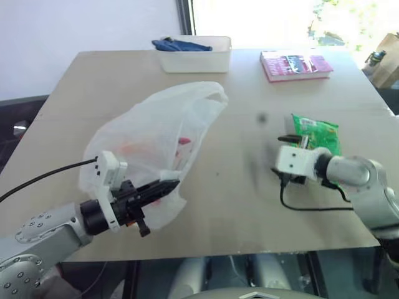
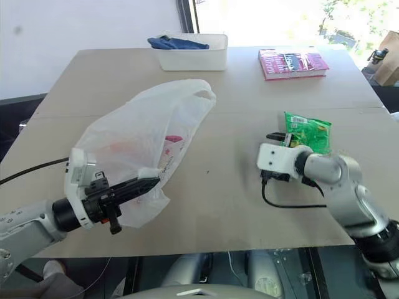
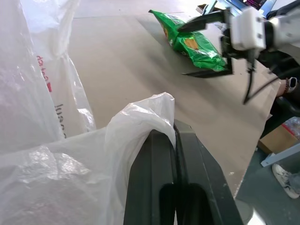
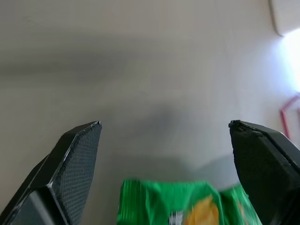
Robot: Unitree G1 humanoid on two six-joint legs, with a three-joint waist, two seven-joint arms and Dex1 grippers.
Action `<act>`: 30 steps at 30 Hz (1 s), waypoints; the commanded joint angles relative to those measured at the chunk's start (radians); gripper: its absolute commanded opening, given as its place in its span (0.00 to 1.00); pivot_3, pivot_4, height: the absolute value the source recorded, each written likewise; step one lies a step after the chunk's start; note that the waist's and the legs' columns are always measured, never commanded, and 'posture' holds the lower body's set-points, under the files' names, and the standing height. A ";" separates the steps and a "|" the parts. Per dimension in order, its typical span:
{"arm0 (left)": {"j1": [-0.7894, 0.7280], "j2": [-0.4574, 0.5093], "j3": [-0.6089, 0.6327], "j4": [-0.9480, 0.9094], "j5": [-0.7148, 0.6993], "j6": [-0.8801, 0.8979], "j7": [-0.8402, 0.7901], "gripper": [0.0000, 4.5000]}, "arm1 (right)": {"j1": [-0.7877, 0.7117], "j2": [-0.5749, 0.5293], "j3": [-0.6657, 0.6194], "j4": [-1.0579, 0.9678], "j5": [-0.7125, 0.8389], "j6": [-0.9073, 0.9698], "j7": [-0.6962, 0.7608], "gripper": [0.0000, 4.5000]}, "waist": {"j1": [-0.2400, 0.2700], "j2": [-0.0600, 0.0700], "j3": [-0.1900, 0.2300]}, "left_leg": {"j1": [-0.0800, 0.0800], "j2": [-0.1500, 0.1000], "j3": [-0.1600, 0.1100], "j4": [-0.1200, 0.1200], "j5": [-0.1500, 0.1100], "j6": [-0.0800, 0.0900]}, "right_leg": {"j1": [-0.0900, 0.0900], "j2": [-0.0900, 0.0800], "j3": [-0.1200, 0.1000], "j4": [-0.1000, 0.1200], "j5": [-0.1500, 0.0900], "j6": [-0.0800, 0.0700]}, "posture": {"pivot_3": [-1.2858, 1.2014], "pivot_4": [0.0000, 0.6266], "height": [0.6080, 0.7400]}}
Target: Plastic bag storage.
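Right now the plastic bag [image 1: 156,134] is lying on the table [image 1: 237,205], billowed up, and its near edge is pinched between the 2 closed fingers of the left gripper [image 1: 167,185]. From that pinch the bag is stretching away and slightly outward, its long axis running diagonally from the left gripper toward the far middle of the table, where its handle loop is pointing. Red print is showing through the film close to the held edge.

Well apart to the other side, the right gripper [image 2: 278,136] is hovering with its fingers spread wide and holding nothing. Just ahead of it a green snack packet [image 2: 307,132] is lying flat, its near edge sitting between the 2 open fingertips in the right wrist view, though I cannot tell whether they are touching it.

Of the 2 arms, the left is plainly the nearer to the bag. For the right gripper the bag is lying across the bare table toward the left, so the coming move, as I judge it, is turning on that sideways gap and on the bag's mouth facing right.

At the far edge a white bin [image 1: 194,57] with a blue cloth [image 1: 181,45] and a pink book [image 1: 295,65] are sitting beyond both hands.
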 commanded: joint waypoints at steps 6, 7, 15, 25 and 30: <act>-0.085 0.016 -0.039 0.051 0.061 -0.007 -0.079 0.00 | 0.180 0.200 -0.204 -0.179 0.008 0.187 -0.177 0.98 | 0.013 -0.002 -0.001 | 0.001 0.000 0.000 0.000 0.000 0.000 | 0.000 0.001 0.000 0.001 0.000 0.000 | 0.52 0.24 1.00; -0.091 0.016 -0.041 0.054 0.063 -0.004 -0.084 0.00 | 0.154 0.332 -0.273 -0.239 0.092 0.341 -0.166 0.98 | 0.012 -0.002 -0.001 | 0.001 0.001 0.000 0.000 0.000 0.000 | 0.000 0.002 0.001 0.002 0.000 0.000 | 0.52 0.24 1.00; -0.119 0.013 -0.069 0.077 0.086 0.011 -0.126 0.00 | 0.077 0.739 -0.934 -0.453 0.632 1.111 0.177 0.98 | 0.030 -0.001 -0.001 | 0.002 -0.001 -0.003 0.000 0.000 0.000 | 0.001 -0.001 0.000 0.001 0.000 0.000 | 0.52 0.24 1.00; -0.144 0.012 -0.076 0.088 0.080 0.033 -0.136 0.00 | -0.020 1.206 -1.236 -0.416 0.736 1.111 -0.228 0.98 | -0.003 0.005 -0.001 | 0.008 -0.001 0.003 -0.003 0.000 0.000 | 0.000 -0.001 0.003 0.008 0.000 -0.001 | 0.52 0.24 1.00; -0.166 0.010 -0.076 0.084 0.068 0.052 -0.121 0.00 | -0.172 1.222 -1.362 -0.254 0.785 1.111 -0.378 0.98 | -0.012 0.005 -0.001 | 0.014 -0.001 0.009 -0.003 0.000 0.001 | 0.002 -0.001 0.009 0.011 0.000 0.000 | 0.52 0.24 1.00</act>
